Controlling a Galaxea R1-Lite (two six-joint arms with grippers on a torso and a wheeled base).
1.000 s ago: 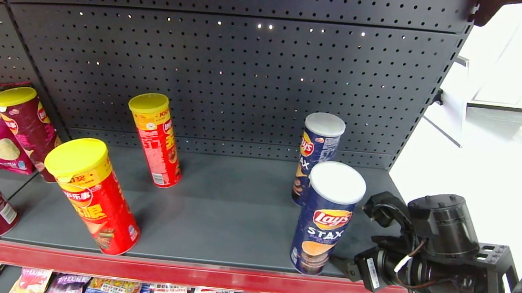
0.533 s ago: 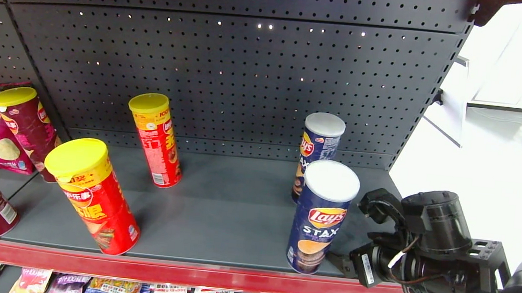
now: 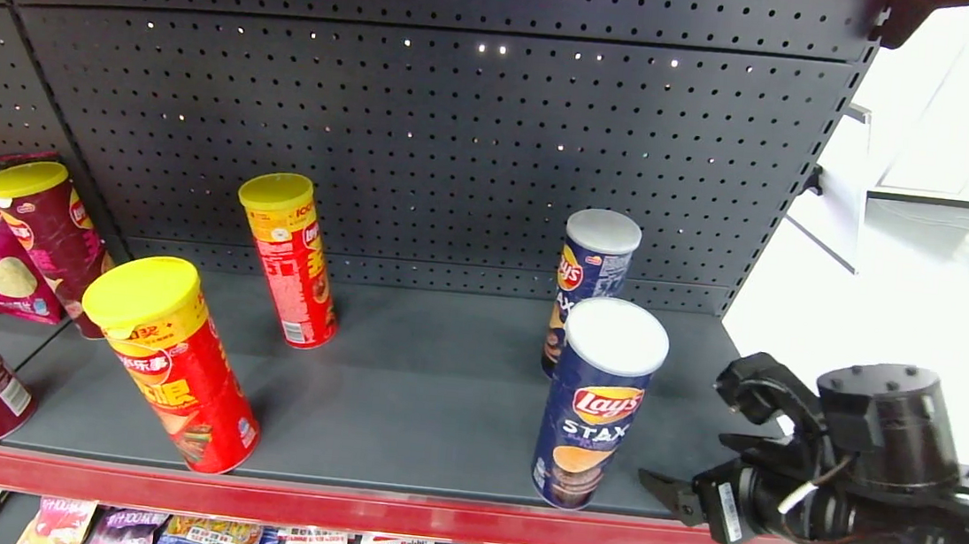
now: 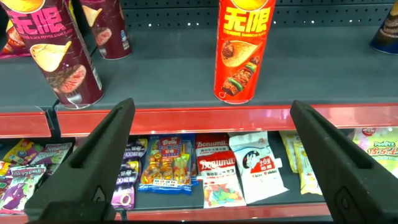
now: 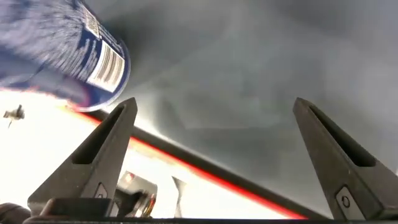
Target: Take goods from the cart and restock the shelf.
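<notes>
Lower right of the head view: blue chip can stands upright on the shelf, close to the red front lip and just in front of a second blue can. Right gripper has jaws wide apart, holding nothing, just beside the can toward frame right. Left gripper also spread, empty. Likely step: clearing away. Best to back straight out toward frame right with no sideways sweep, or the tall can may tip off the edge.

The shelf is finished in matt grey metal; the blue can is wrapped in glossy print, capped with a smooth plastic lid.
</notes>
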